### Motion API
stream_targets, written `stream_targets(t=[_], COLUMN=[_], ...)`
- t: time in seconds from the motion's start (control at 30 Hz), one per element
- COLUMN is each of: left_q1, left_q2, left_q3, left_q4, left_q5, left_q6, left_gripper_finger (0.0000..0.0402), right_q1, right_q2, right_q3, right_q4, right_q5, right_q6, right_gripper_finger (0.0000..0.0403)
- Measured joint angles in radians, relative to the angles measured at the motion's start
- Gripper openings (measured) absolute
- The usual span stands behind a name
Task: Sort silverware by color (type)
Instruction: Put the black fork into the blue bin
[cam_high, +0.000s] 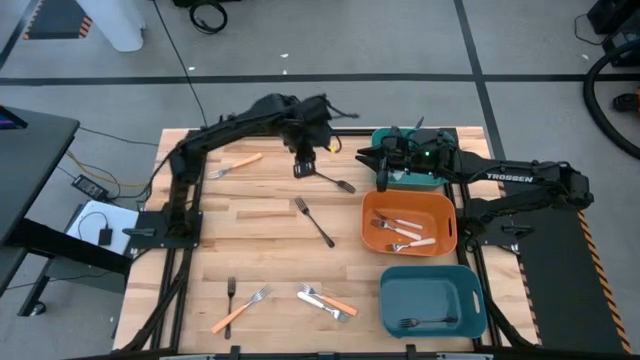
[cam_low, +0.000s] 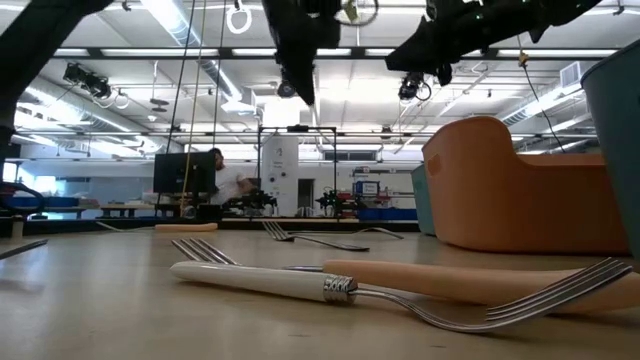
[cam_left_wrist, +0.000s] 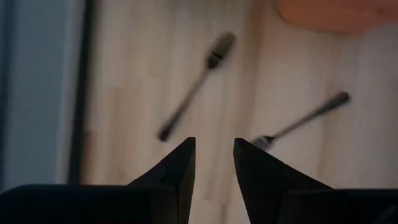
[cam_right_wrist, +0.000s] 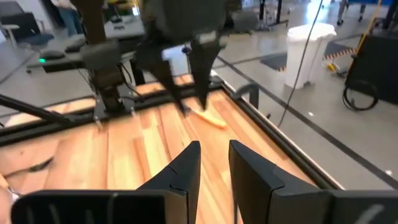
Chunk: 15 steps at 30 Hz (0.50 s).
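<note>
Overhead, the left end effector (cam_high: 303, 170) hovers slightly spread above a dark fork (cam_high: 334, 181); the right end effector (cam_high: 381, 180) is likewise parted, empty.

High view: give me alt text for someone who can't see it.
Left gripper hangs open above a dark fork at the table's far middle; right gripper hangs open by the orange bin holding white-handled forks. Other forks lie scattered on the table; the teal bin holds one dark fork.

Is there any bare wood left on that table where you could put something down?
Yes: the wide stretch between the dark fork mid-table and the fork cluster at the near edge. Crowded spots: the right side, filled by the orange bin and teal bin, and under the left gripper.
</note>
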Motion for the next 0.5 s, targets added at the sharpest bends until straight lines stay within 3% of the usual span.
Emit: stream_targets(t=[0.13, 0.5], left_q1=[-0.025, -0.123], left_q2=[0.054, 0.163], left_q3=[0.0, 0.0], left_q4=[-0.007, -0.103], left_q5=[0.077, 0.092], left_q6=[0.064, 0.224], left_gripper_finger=[0.0118, 0.0118], right_q1=[0.0, 0.01], right_q2=[0.0, -0.072], right_q3=[0.0, 0.0], right_q4=[-0.05, -0.114], right_q5=[0.001, 0.0], right_q6=[0.0, 0.049], right_gripper_finger=[0.0092, 0.0092])
